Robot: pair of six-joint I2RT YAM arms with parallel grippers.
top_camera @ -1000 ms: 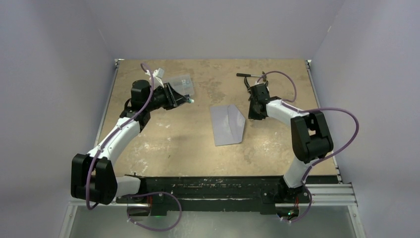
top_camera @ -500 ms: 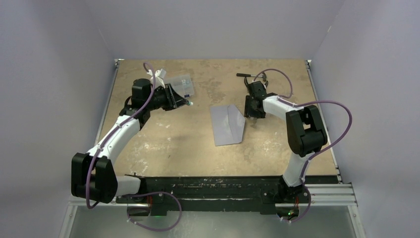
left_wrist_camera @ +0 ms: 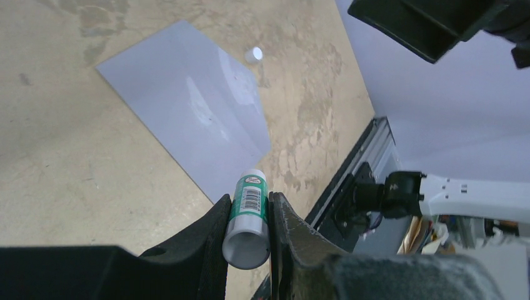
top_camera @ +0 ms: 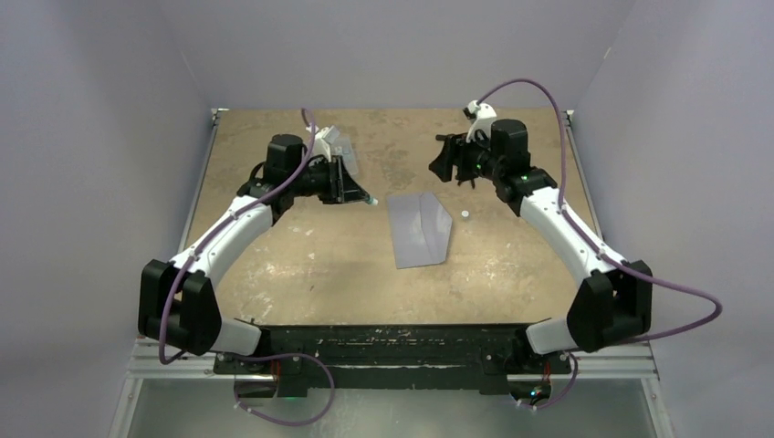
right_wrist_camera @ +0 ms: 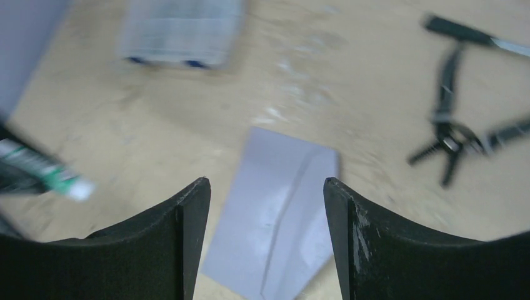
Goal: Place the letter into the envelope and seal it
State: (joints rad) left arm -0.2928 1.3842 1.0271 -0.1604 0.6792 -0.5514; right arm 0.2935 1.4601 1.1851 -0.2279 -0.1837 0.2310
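The grey-lavender envelope (top_camera: 419, 228) lies flat at the table's middle, its flap side to the right; it also shows in the left wrist view (left_wrist_camera: 187, 106) and the right wrist view (right_wrist_camera: 281, 219). The letter is out of view. My left gripper (top_camera: 358, 194) hovers left of the envelope, shut on a green-and-white glue stick (left_wrist_camera: 249, 215) that points toward the envelope's edge. A small white cap (top_camera: 465, 215) sits on the table just right of the envelope. My right gripper (top_camera: 441, 166) hangs raised behind the envelope's right side, its jaws (right_wrist_camera: 265, 184) open and empty.
A clear plastic compartment box (top_camera: 339, 151) stands at the back behind the left wrist. In the right wrist view a black folding tool (right_wrist_camera: 447, 119) and a dark handle (right_wrist_camera: 456, 31) lie on the table at the back right. Grey walls close in the table.
My right gripper has opened, risen and swung back from the envelope's right edge; a white cap now lies there. The left arm has shifted slightly right with the glue stick.
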